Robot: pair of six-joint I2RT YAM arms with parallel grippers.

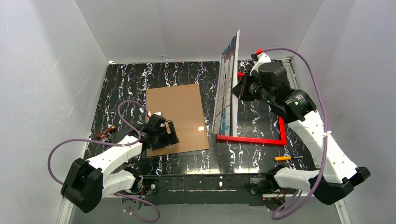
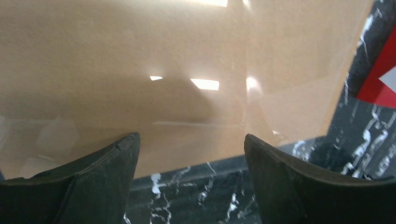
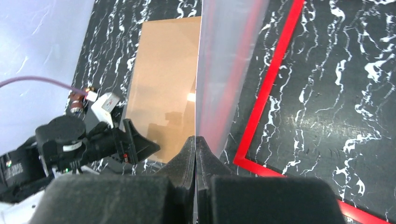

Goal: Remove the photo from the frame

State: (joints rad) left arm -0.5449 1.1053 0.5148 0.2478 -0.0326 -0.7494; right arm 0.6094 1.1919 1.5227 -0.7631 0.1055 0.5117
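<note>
The photo [image 1: 229, 84] stands almost upright on its lower edge, its printed face turned left. My right gripper [image 1: 237, 88] is shut on its upper right edge; in the right wrist view the pads [image 3: 189, 154] pinch the thin sheet [image 3: 224, 70] edge-on. The red frame [image 1: 252, 139] lies flat on the table under and to the right of the photo, and also shows in the right wrist view [image 3: 275, 65]. My left gripper [image 1: 169, 134] is open and empty, low over the near edge of a brown backing board [image 1: 175, 112]; its fingers [image 2: 116, 158] straddle that edge.
The brown board [image 2: 163, 70] lies flat on the black marbled table [image 1: 126, 88], left of centre. A small orange tool [image 1: 282, 158] lies near the front right. A small brown object [image 1: 105, 133] sits at the left edge. White walls enclose the table.
</note>
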